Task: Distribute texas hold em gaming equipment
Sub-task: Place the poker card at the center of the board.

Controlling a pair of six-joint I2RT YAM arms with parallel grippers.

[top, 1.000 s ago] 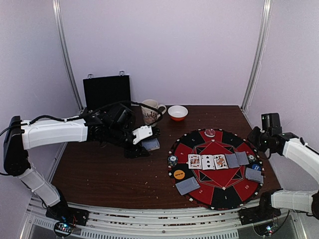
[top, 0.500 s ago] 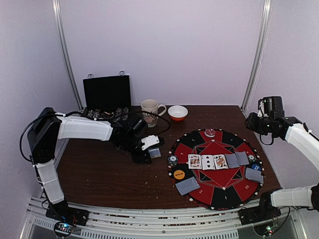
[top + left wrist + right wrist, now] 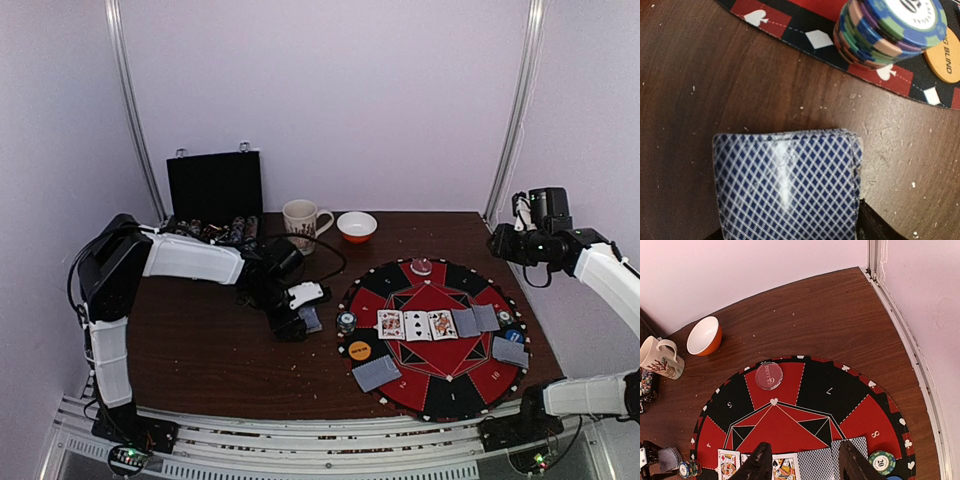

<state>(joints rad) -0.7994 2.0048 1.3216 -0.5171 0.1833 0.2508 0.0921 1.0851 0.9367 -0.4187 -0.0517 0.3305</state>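
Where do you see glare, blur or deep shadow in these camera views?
Left wrist: a white glare streak runs down the deck, and the chip stack is cropped at the top. Right wrist: the right claw is a dark, soft silhouette; the mat is sharp. Top external: even light, no strong glare.

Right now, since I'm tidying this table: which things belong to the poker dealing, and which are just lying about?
Job in hand: card deck, chip stack, orange button, face-up cards, face-down cards.
Lying about: mug, bowl.
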